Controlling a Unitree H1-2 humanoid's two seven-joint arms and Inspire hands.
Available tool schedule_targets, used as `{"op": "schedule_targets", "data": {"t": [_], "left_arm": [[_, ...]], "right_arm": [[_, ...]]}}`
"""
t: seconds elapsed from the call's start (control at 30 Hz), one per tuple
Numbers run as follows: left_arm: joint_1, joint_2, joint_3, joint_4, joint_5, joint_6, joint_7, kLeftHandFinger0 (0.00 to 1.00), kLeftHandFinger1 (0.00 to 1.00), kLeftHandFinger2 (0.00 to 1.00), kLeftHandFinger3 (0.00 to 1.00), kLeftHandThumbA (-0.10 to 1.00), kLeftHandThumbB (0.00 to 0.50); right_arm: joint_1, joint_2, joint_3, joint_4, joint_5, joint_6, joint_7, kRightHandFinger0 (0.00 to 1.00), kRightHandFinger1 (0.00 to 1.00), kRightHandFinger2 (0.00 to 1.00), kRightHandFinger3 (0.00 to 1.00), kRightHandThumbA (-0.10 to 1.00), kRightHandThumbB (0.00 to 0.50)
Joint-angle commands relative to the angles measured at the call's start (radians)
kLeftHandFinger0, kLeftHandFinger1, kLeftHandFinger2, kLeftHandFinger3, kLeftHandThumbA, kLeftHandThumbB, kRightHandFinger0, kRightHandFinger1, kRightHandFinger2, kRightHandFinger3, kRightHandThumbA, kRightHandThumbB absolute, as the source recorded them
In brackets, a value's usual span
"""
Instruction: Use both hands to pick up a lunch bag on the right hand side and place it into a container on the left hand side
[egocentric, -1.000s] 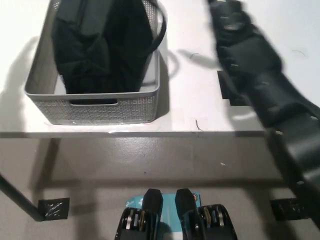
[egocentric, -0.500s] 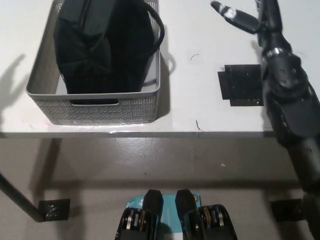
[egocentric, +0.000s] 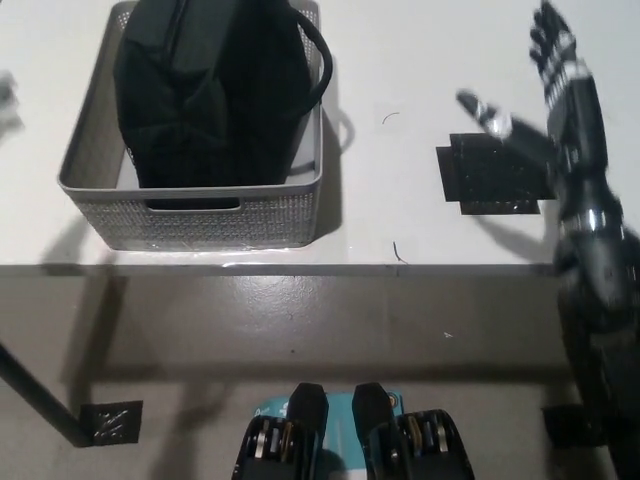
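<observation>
We look down on a white table (egocentric: 420, 60) that fills the upper half of the view, its front edge running across the middle with grey floor below it. On the table, toward ten o'clock from the picture's centre, stands a grey woven-pattern container (egocentric: 200, 215) with a slot handle in its near wall. The black lunch bag (egocentric: 205, 95) sits inside it, upright and filling most of the space, its top reaching above the rim. A black carry strap (egocentric: 318, 65) loops out over the container's right wall, at about three o'clock of the bag, and throws a curved shadow on the table just beside it.

Our black right arm (egocentric: 595, 300) rises along the picture's right edge, from about four o'clock up toward two o'clock. The right hand (egocentric: 555, 95) hangs above the table with its fingers spread apart and nothing in it; one finger with a pale tip (egocentric: 490, 115) points toward nine o'clock. The hand is well apart from the container.

Under that hand, at about three o'clock of the container, a black square patch (egocentric: 485, 175) lies flat on the table.

We cannot see the white left hand.
</observation>
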Motion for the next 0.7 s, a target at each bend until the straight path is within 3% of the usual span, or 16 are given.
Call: {"op": "schedule_targets", "data": {"t": [0.0,0.1,0.17,0.23,0.3,0.33,0.47,0.67], "left_arm": [[0.322,-0.153,-0.006,-0.439,-0.118,-0.239,0.002,1.00,1.00,1.00,1.00,1.00,0.259],[0.388,-0.193,-0.047,-0.407,-0.080,-0.278,-0.022,1.00,1.00,1.00,1.00,1.00,0.237],[0.400,-0.209,-0.064,-0.393,-0.082,-0.271,-0.032,1.00,1.00,1.00,1.00,1.00,0.246],[0.418,-0.233,-0.098,-0.351,-0.062,-0.298,-0.044,1.00,1.00,1.00,1.00,1.00,0.236],[0.435,-0.243,-0.132,-0.310,-0.023,-0.313,-0.055,1.00,1.00,1.00,1.00,1.00,0.242],[0.443,-0.247,-0.157,-0.277,-0.013,-0.332,-0.069,1.00,1.00,1.00,1.00,1.00,0.174],[0.454,-0.283,-0.228,-0.190,0.051,-0.361,-0.056,1.00,1.00,1.00,1.00,1.00,0.110],[0.449,-0.312,-0.312,-0.029,0.094,-0.393,-0.038,1.00,1.00,1.00,1.00,1.00,0.081]], "right_arm": [[0.329,0.067,0.047,-0.534,0.106,-0.101,0.058,1.00,1.00,1.00,1.00,1.00,0.187],[0.466,0.090,0.075,-0.466,0.120,-0.136,0.081,1.00,1.00,1.00,1.00,1.00,0.176],[0.496,0.097,0.086,-0.414,0.102,-0.183,0.098,1.00,1.00,1.00,1.00,1.00,0.120],[0.534,0.093,0.115,-0.320,0.029,-0.240,0.119,1.00,1.00,1.00,1.00,1.00,0.179],[0.549,0.112,0.132,-0.240,0.004,-0.267,0.126,1.00,1.00,1.00,1.00,1.00,0.176],[0.562,0.131,0.139,-0.204,0.059,-0.250,0.151,1.00,1.00,1.00,1.00,1.00,0.194],[0.581,0.193,0.154,-0.072,0.096,-0.257,0.175,1.00,1.00,1.00,1.00,1.00,0.176],[0.568,0.248,0.153,0.077,0.054,-0.301,0.194,1.00,1.00,1.00,1.00,1.00,0.099]]}}
